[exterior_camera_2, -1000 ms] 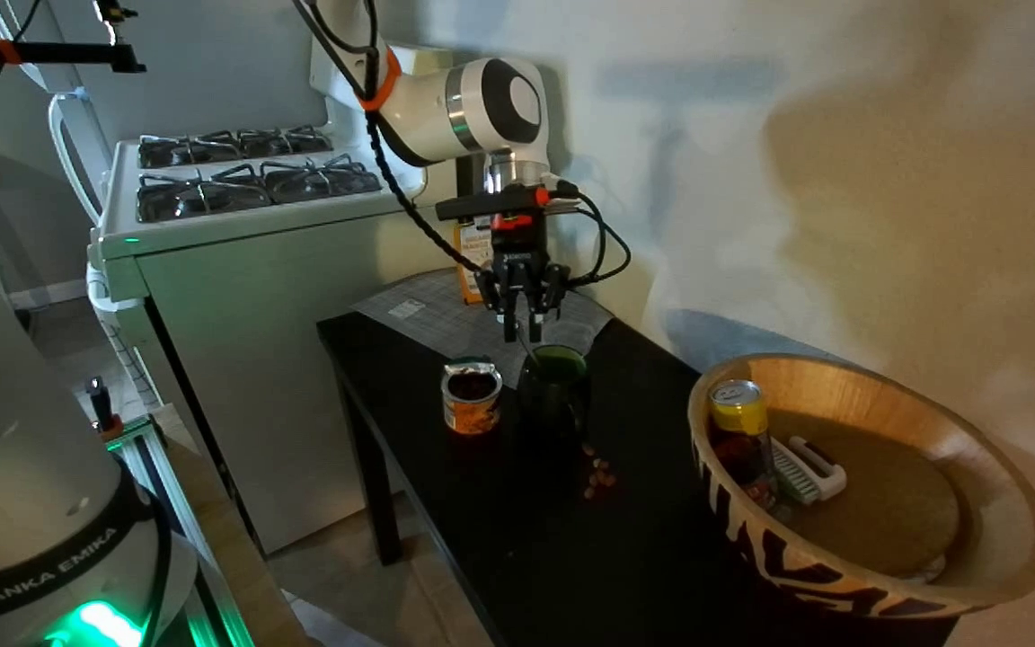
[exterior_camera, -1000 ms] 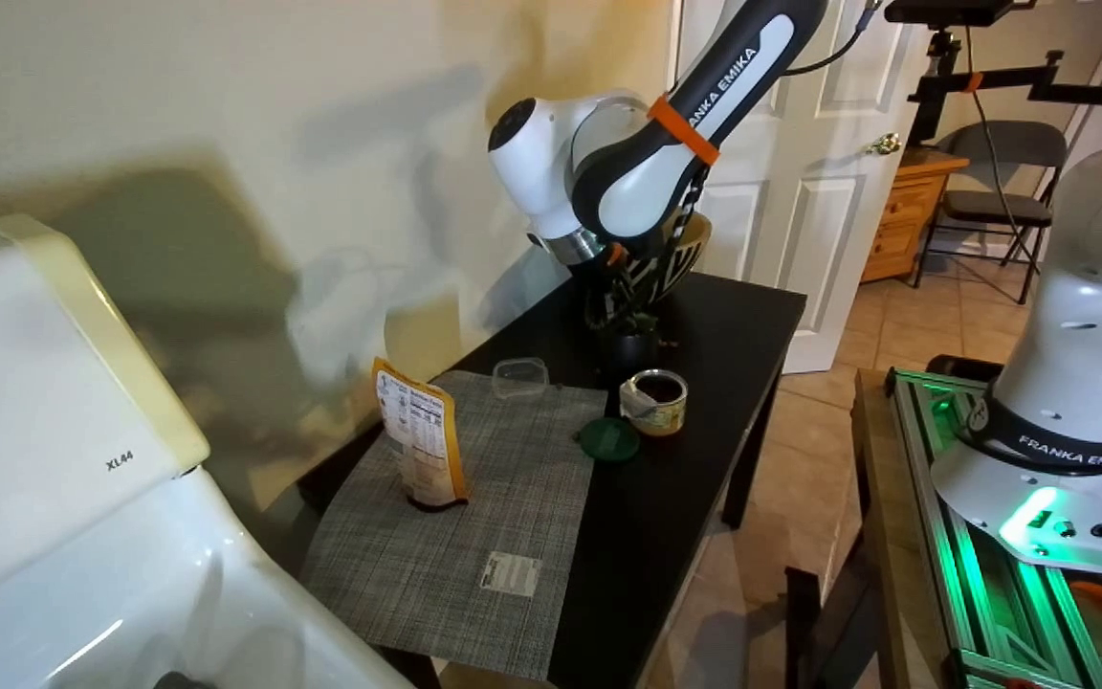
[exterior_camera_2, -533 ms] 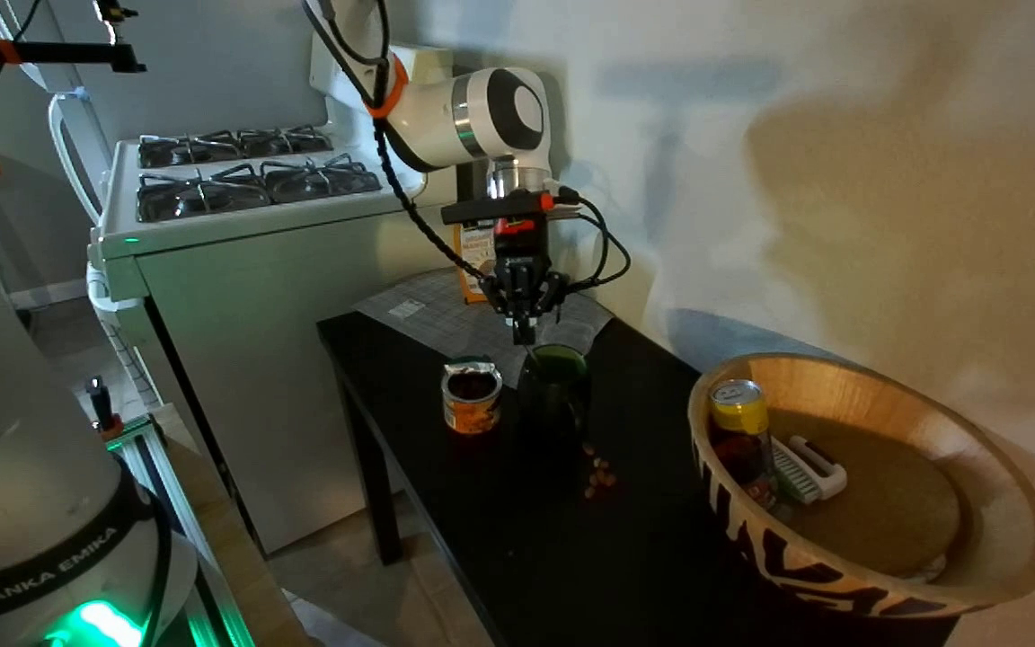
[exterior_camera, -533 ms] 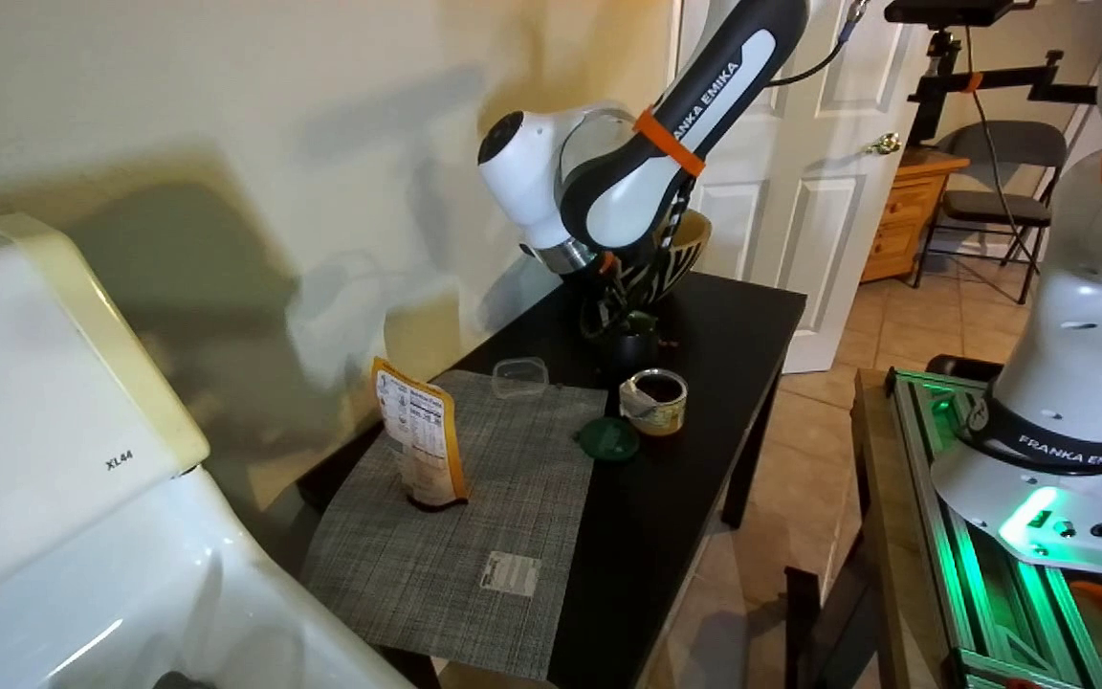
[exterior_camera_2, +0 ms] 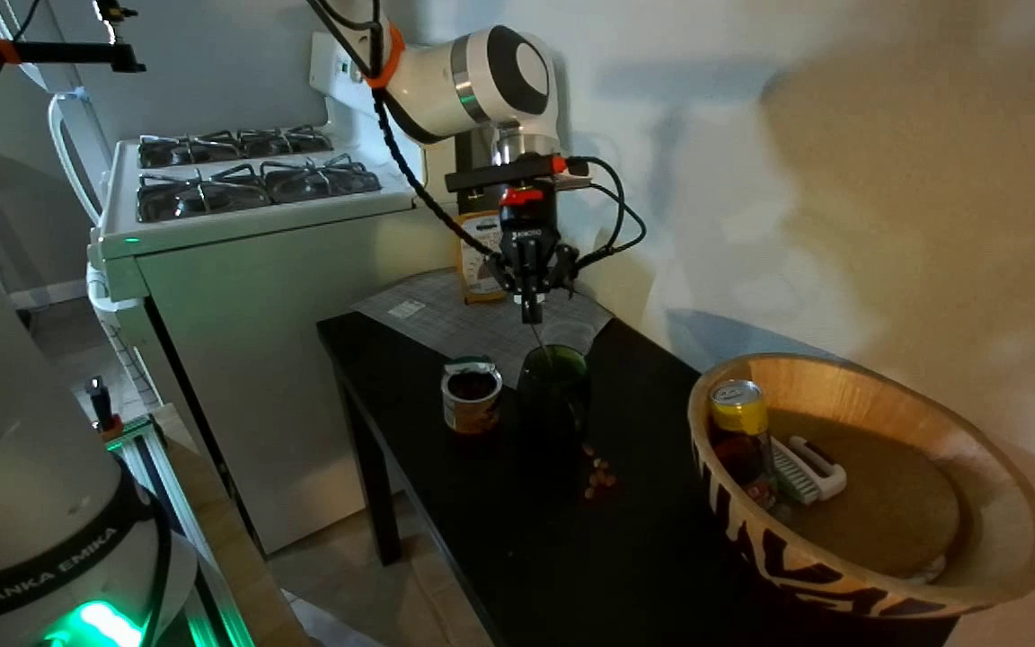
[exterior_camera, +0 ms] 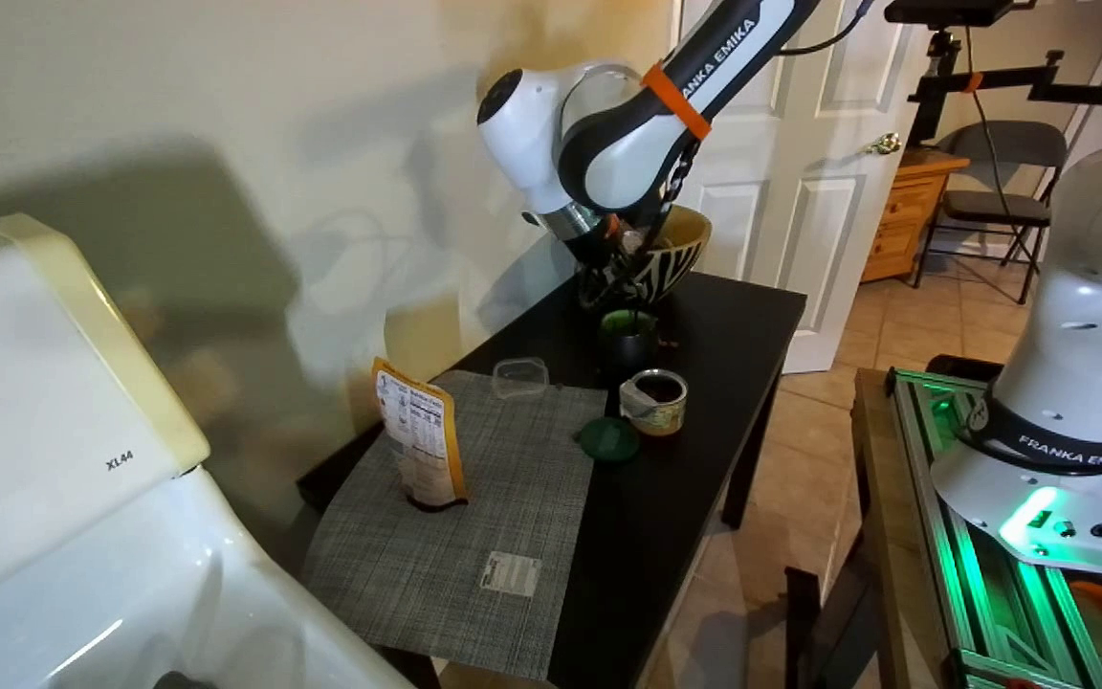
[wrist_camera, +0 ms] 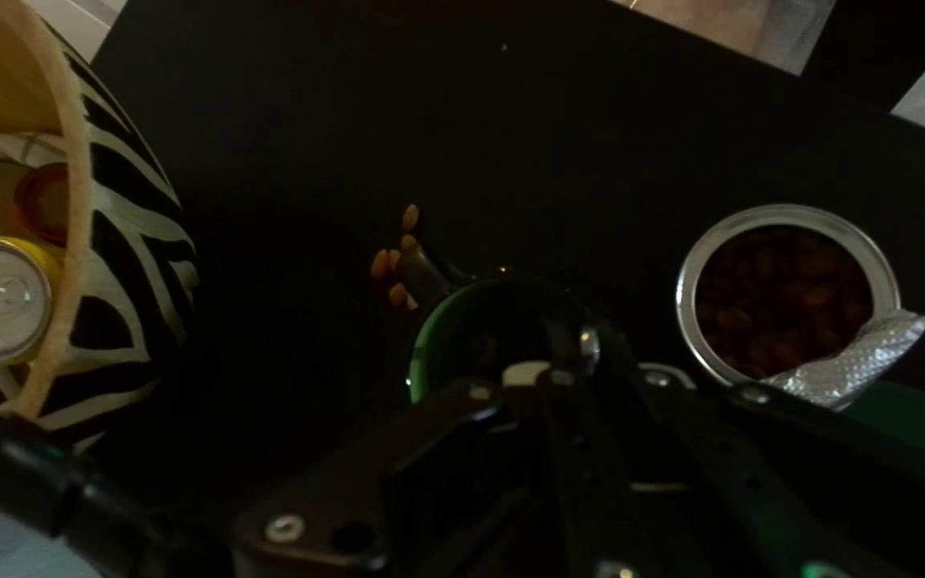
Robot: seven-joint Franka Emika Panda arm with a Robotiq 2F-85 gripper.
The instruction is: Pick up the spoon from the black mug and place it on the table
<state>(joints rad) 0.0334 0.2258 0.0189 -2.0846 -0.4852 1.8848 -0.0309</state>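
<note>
Gripper [exterior_camera_2: 532, 314]: fingers together, pinching the spoon [exterior_camera_2: 542, 343] high on its thin stem, which emerges right under the tips. Spoon leans, lower part inside the black mug [exterior_camera_2: 555, 404], lower end hidden.

Handling, judged: metal-looking, so stiff and light, not fragile, but slick and prone to pivot between the pads. Upper stem is the right place to hold; firm squeeze, since the heavier end hangs below. Straight lift advisable, clear of the rim; mug may be ceramic and could tip or chip.

Step, as judged: drawing the spoon out; placing not yet done.

Mug stands roughly midway between the long edges of the table [exterior_camera_2: 607, 557]. Just beside it, toward the end by the door [exterior_camera: 800, 211], lie loose nuts [wrist_camera: 380, 265]. Black top between these and the long edge facing the robot base [exterior_camera: 1068, 383] looks a fair set-down target, spoon laid flat.

Opposite side of the mug: open can [exterior_camera_2: 471, 418], nearer that same long edge; then a green lid [exterior_camera: 609, 439] by the edge of the grey mat [exterior_camera: 513, 498].

Farther: wooden bowl [exterior_camera_2: 989, 503] at the door end, by the corner against the wall [exterior_camera: 321, 86]. Farther again: pouch [exterior_camera: 422, 440] upright on the mat, toward the end by the stove [exterior_camera_2: 275, 359].
</note>
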